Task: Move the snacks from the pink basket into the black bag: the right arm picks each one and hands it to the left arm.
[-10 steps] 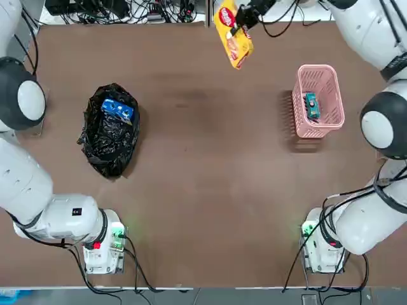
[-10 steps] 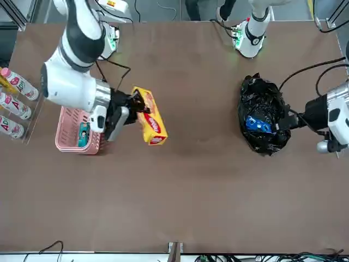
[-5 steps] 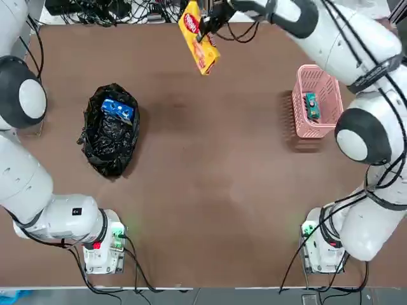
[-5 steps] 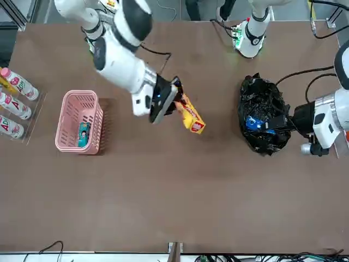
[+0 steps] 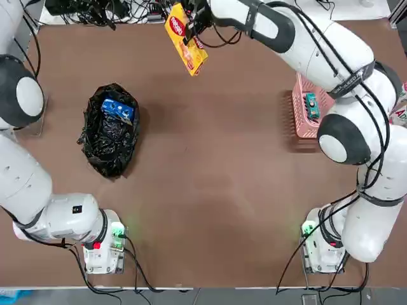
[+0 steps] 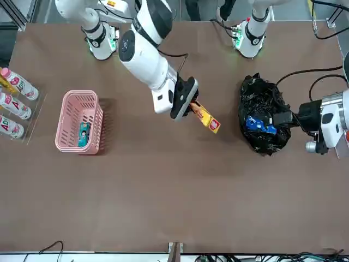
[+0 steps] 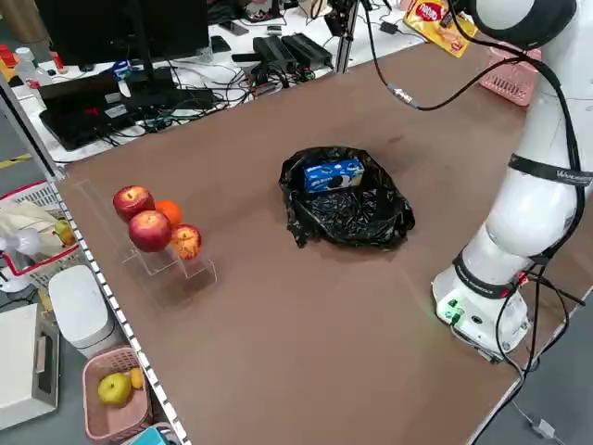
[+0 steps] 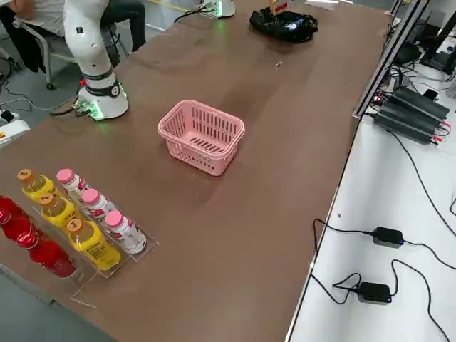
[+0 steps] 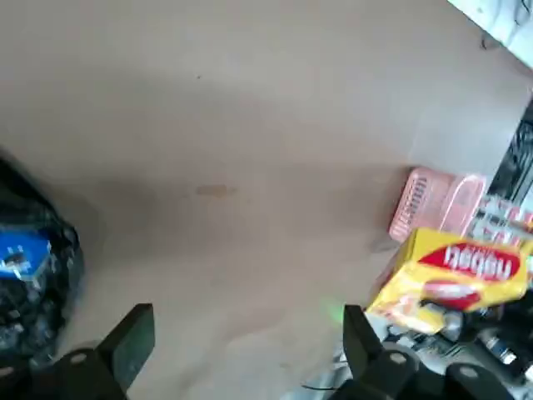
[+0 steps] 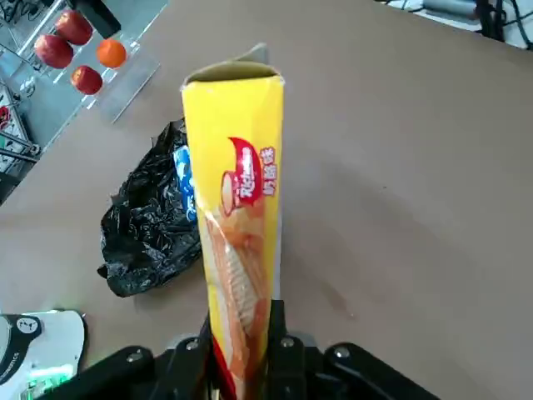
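My right claw (image 6: 191, 105) is clamped on the yellow snack (image 6: 205, 118), its long axis pointing toward the bag (image 6: 264, 113), beyond which my left claw (image 6: 289, 118) waits with jaws apart.

One camera looks straight down on the table (image 5: 210, 190), another faces it from the far edge; two side cameras look diagonally; both overhead-type views share the bag (image 5: 109, 130).
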Robot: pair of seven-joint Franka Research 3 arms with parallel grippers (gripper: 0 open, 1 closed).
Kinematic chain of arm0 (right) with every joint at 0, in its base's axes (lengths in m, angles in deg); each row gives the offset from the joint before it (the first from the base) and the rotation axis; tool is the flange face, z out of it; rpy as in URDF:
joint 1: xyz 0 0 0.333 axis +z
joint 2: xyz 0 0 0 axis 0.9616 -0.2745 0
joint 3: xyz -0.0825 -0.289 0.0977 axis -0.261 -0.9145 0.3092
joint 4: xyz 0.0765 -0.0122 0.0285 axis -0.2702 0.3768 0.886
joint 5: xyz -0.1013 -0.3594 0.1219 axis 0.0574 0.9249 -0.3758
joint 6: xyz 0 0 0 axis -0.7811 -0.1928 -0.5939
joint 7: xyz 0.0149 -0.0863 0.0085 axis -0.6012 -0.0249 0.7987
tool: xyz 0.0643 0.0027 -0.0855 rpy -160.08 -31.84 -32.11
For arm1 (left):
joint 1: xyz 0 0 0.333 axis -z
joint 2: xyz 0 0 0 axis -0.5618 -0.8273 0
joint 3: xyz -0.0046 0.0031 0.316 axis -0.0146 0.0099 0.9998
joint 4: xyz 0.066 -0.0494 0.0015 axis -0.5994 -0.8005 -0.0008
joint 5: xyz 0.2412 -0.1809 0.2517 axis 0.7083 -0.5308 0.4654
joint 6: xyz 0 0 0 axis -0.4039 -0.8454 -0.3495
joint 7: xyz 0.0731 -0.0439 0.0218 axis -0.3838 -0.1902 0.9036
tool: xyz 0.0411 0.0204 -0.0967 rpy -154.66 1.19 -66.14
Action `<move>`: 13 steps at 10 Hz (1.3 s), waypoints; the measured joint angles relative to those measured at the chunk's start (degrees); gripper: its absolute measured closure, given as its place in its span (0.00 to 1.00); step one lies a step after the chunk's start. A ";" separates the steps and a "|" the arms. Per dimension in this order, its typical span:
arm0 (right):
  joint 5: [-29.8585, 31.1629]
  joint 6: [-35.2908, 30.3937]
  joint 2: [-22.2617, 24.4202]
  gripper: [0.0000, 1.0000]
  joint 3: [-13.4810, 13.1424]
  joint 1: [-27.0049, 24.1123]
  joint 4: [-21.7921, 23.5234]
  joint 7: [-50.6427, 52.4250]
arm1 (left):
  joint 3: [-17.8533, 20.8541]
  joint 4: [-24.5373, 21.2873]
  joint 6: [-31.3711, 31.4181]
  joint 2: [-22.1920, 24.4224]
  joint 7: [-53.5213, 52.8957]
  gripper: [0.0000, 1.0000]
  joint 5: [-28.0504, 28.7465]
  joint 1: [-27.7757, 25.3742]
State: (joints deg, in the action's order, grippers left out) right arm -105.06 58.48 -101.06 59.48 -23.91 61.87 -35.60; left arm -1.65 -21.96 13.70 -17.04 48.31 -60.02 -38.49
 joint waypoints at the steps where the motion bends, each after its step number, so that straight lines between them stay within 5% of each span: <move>1: 0.02 1.41 -0.43 0.77 -0.04 1.00 -0.05 -0.18 | -0.17 0.07 0.06 0.04 6.91 0.00 2.15 0.88; 8: 3.14 7.26 -3.65 0.77 -0.26 5.86 -1.60 -5.82 | -1.55 1.64 0.32 0.87 49.07 0.00 20.68 11.11; 13: 7.28 9.12 -6.06 0.77 -0.33 8.78 -4.29 -12.05 | -1.56 3.95 0.55 0.85 65.19 0.00 29.93 15.85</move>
State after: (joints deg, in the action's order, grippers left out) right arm -97.79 67.61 -107.12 59.15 -15.13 57.58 -47.64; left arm -3.21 -18.01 14.26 -16.19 113.50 -30.09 -22.64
